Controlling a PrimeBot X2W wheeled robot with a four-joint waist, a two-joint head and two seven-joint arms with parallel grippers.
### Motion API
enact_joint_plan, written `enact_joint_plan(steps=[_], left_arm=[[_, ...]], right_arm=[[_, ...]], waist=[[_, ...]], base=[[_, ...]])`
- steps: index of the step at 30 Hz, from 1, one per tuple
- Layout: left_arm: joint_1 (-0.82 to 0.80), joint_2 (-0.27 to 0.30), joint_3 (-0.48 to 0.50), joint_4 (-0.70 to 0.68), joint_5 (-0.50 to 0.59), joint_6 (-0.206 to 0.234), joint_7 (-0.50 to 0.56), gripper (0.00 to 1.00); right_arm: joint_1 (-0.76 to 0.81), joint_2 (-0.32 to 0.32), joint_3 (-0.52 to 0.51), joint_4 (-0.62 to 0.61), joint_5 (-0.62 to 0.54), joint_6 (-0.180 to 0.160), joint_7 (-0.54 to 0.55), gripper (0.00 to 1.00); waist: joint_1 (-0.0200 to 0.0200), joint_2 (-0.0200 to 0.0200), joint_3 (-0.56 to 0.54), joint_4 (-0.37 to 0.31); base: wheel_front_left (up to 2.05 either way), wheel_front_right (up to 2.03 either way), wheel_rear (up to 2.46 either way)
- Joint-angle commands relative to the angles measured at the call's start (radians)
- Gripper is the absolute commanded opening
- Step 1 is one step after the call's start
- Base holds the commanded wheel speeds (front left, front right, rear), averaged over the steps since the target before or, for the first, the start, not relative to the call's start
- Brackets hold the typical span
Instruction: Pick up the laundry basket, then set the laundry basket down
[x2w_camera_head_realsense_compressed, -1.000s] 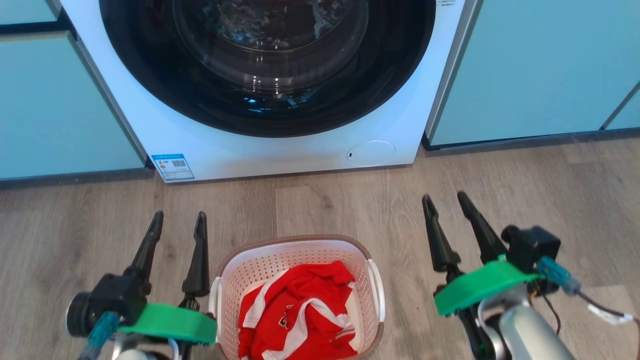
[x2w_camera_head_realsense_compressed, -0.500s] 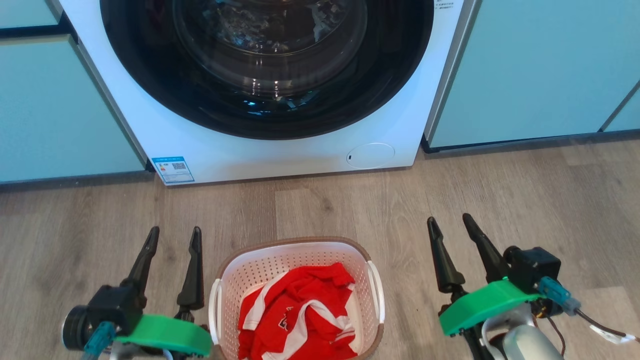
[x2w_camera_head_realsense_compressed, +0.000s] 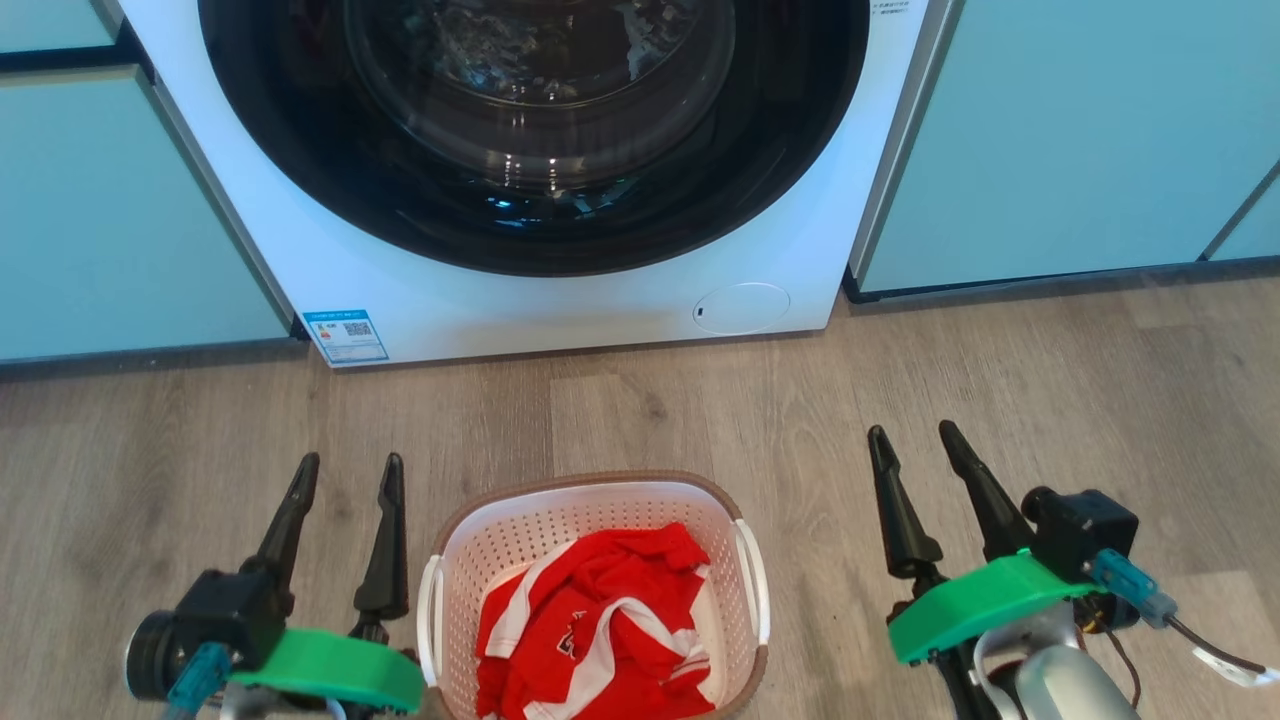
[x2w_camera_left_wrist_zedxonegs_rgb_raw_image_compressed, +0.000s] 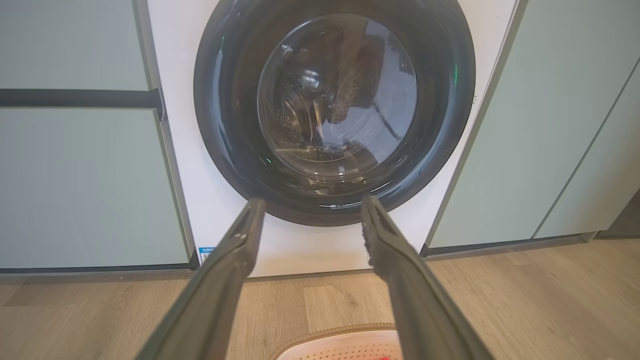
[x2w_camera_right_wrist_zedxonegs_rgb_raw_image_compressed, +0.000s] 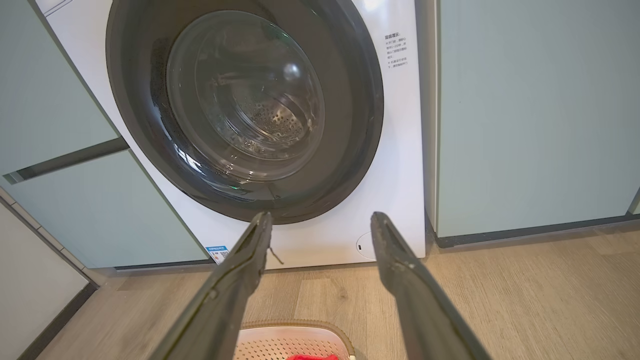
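Wood-plank floor runs up to the closed washing machine. Over the last second your left end effector and right end effector have both drawn back toward you, the right also drifting outward. Both are spread wide and hold nothing, their fingers clear of the laundry basket between them. You're probably either lining up on its side handles or done with it. The basket rests upright on the floor, with white perforated walls, a brown rim, and a red-and-white garment heaped inside.
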Motion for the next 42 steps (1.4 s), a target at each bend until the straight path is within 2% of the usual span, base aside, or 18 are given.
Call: enact_joint_plan(steps=[1,18,19,23,42], left_arm=[[-0.034,-0.006,0.035,-0.025,-0.009,-0.005,-0.005,1.00],[-0.032,-0.006,0.027,-0.001,-0.034,-0.011,-0.005,1.00],[0.000,0.000,-0.004,0.030,-0.025,-0.008,0.000,0.00],[0.007,0.000,-0.007,0.089,-0.035,-0.007,0.003,0.00],[-0.030,0.010,0.009,0.116,-0.263,-0.011,0.047,0.00]], right_arm=[[-0.025,0.008,0.023,-0.039,0.002,0.007,-0.012,1.00],[-0.027,0.008,0.022,-0.049,-0.001,0.007,-0.012,1.00],[0.000,0.000,0.000,-0.008,0.001,0.000,0.000,0.00],[0.017,0.000,0.001,0.045,0.009,0.000,0.003,0.00],[0.003,-0.012,-0.035,0.053,0.210,0.001,0.044,0.00]], waist=[[0.0001,-0.0001,0.000,0.000],[0.0001,-0.0001,-0.003,-0.002],[0.0001,-0.0001,-0.003,-0.002],[0.0001,-0.0001,-0.003,-0.002],[0.0001,-0.0001,-0.006,0.009]], base=[[0.00,0.00,0.00],[0.00,0.00,0.00],[0.00,0.00,0.00],[0.00,0.00,0.00],[0.00,0.00,0.00]])
